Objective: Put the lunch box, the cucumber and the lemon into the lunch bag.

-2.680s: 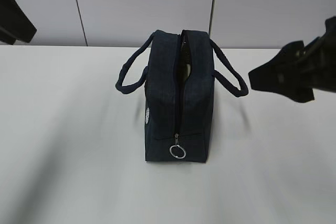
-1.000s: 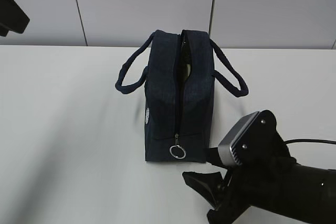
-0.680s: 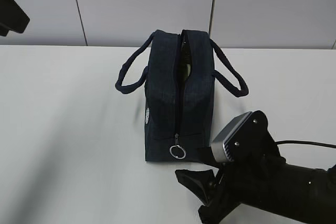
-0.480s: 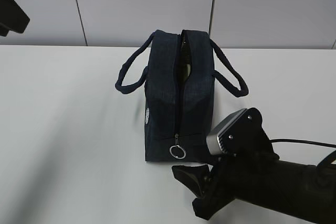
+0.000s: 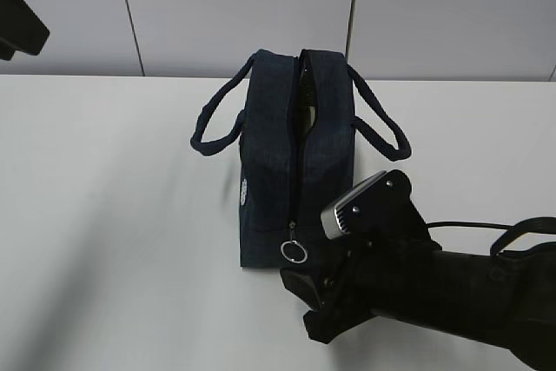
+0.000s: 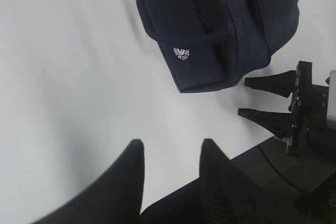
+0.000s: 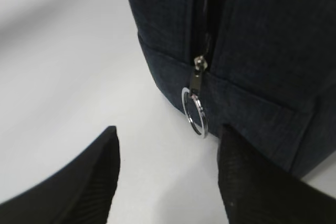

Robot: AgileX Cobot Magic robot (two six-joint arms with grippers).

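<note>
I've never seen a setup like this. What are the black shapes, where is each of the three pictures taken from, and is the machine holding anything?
This is a robot with two arms. One picture looks at the white table from in front; the other two come from small cameras on the arms' wrists.

On the table stands a dark navy lunch bag with loop handles. Its zipper runs along the top and down the near end, and a metal ring pull hangs there.

The big black shape at the lower right of the front picture is the right arm. Its right gripper has two open fingers pointing at the ring, one on each side, not gripping it.

The left gripper hangs above bare table, also open. Neither holds anything.
</note>
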